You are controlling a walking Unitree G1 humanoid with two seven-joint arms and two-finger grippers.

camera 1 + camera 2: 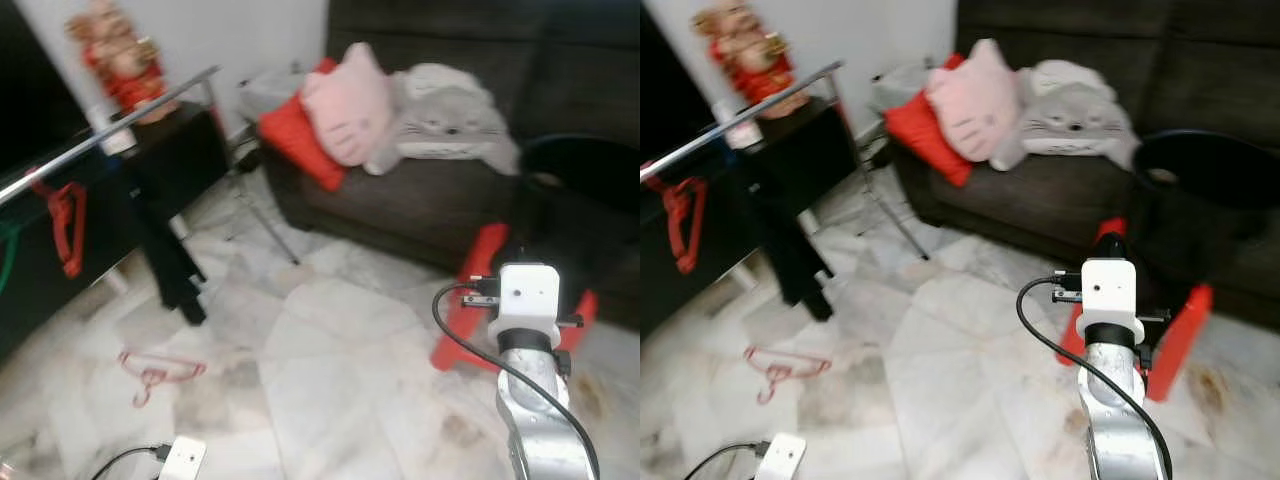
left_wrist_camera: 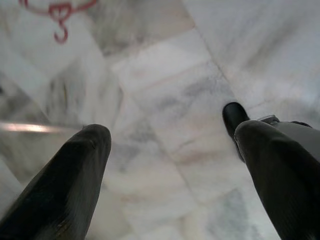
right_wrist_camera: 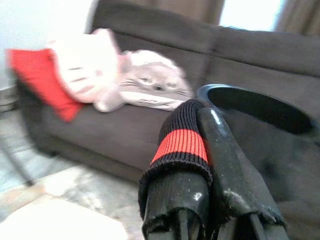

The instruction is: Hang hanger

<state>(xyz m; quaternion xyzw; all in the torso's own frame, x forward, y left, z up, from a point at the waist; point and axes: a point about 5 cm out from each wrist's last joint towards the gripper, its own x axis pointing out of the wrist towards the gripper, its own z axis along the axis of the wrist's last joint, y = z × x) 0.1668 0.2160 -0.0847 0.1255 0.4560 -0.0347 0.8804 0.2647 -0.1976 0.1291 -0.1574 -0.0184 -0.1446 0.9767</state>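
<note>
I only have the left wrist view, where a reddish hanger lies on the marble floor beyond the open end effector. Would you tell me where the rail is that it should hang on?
Observer: The metal rail runs on the robot's left, raised over the floor where the pink hanger lies, by a black table.
Operator: Thank you. Is anything on that rail?
Observer: Yes, one red hanger and one green hanger hang from it.
Operator: And how is the right end effector placed?
Observer: The right end effector is shut, with a black-and-red knit cover on one finger. It points toward the dark sofa.
</note>
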